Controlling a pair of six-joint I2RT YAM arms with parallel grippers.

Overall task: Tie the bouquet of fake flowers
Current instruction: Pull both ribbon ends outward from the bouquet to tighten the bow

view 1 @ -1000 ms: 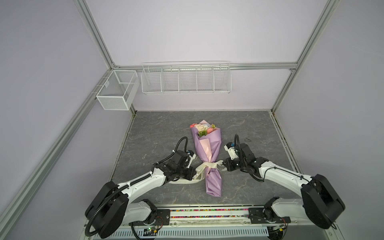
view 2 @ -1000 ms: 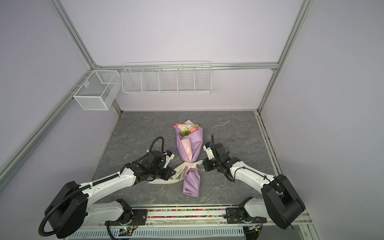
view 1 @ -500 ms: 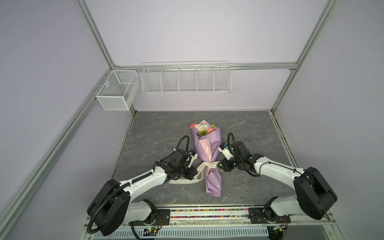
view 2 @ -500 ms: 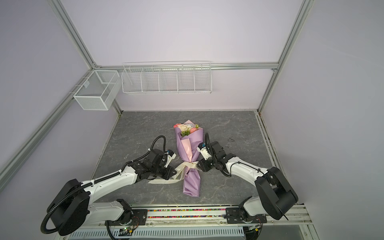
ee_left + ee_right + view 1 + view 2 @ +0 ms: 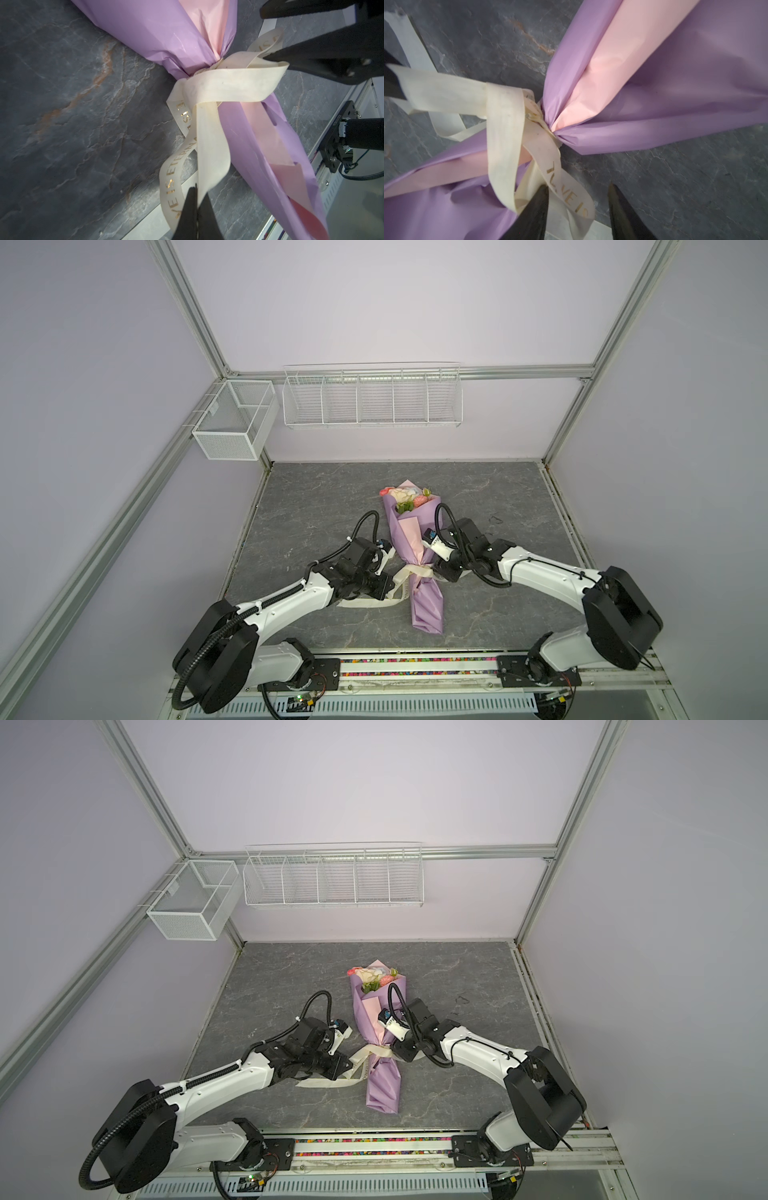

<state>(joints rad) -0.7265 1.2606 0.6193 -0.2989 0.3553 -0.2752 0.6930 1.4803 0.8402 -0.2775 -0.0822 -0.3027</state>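
Bouquet of fake flowers (image 5: 405,498) lies flat near the middle of the dark, stone-patterned table (image 5: 311,506), blooms toward the back wall. Its stems are hidden inside lilac and pink wrapping paper (image 5: 409,537) that is pinched to a narrow waist. A cream ribbon (image 5: 228,83) with gold lettering is wound round that waist, with a loop standing up and loose tails trailing on the table on the left arm's side. The bundle looks light and soft. The paper would likely crease under a hard squeeze and the blooms would deform. The ribbon is limp and smooth, so it probably slides unless pinched flat across its width. The sensible places to take hold are the ribbon's tails and loop close to the knot (not the paper cone or the flower heads). The left gripper (image 5: 196,187) is clamped on one strand of ribbon a little way out from the waist. The right gripper (image 5: 577,186) has its jaws partly apart and grips nothing; one finger lies against a ribbon loop and the other is over bare table. In both top views the two arms reach in low from the near rail, forearms close to the table. Their wrists turn inward so the grippers face each other across the waist, one on each side.
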